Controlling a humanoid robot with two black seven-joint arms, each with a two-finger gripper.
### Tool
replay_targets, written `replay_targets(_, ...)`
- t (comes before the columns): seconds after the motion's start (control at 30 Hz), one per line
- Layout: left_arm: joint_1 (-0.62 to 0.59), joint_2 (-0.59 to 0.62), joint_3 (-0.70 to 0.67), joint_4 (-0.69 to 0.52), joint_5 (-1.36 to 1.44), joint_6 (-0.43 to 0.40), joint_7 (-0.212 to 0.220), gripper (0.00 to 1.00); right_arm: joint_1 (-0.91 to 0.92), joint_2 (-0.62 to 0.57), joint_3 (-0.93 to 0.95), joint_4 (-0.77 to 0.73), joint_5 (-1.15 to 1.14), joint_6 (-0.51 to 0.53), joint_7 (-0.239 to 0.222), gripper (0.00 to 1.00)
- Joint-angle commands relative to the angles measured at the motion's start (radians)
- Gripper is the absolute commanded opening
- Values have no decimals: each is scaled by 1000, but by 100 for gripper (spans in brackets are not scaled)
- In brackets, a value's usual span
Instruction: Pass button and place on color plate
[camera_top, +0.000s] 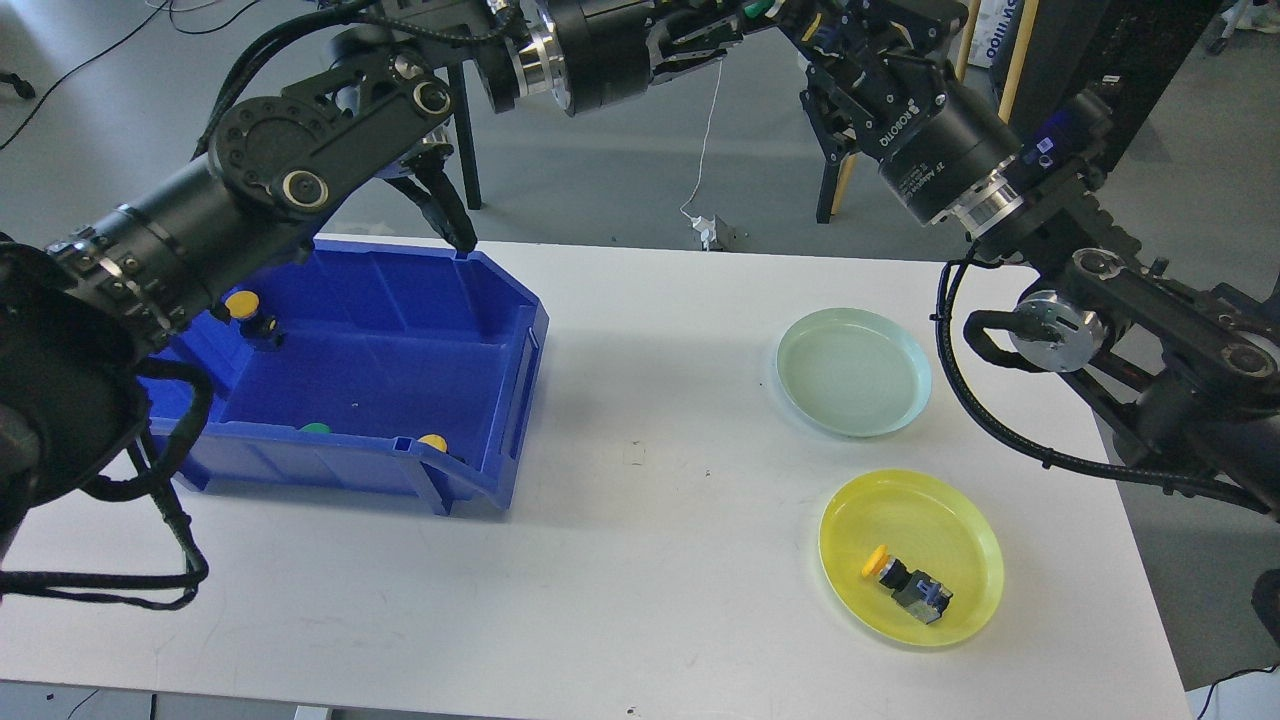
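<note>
While a yellow button (905, 585) lay on its side in the yellow plate (975, 545) nearest me, its long axis ran from its cap at the upper left down to its dark body at the lower right, the cap pointing left and away. Left of it, the blue bin (520, 380) held three more: one yellow-capped button (243, 305) standing cap up by the back left wall, and a green cap (316, 428) and a yellow cap (433, 442) half hidden behind the front wall. Beyond the yellow plate sat the green plate (905, 350), with nothing in it.

Farthest off, high above the back of the counter (650, 560), my left hand (735, 22) and right hand (815, 45) met close together, and a green button (762, 9) showed at the tip of the left one, right at the top of my view. I could not tell whether either hand was clenched on it or released; the fingers were dark and cropped. Its cap, silver collar and part of its body showed, but I could not tell its axis.

I judged the pass the weak point: if one hand let go before the other had a firm hold, the button would drop, and from there it looked likely to fall past the counter's far edge. A grip on the round cap alone could also slip or tilt it. After that, the button could end up on the yellow plate rather than the green.
</note>
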Motion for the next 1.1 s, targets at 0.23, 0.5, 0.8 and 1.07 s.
replay_targets(0.23,43,42,17,-1,16,1,10,99,3,-34,2,-84,4,-12,-75,7)
replay_targets(0.5,47,147,-8,-12,5,1,2,99,-40,-120,-139,-158,-2,-12,-83,8)
replay_targets(0.8,41,200,-89,-13,5,1,-7,99,-112,-103,-383,-380,1,-55,-85,8)
replay_targets(1.07,41,208,-141,-13,5,1,-5,99,-135,27,-452,-584,-2,-55,-82,29)
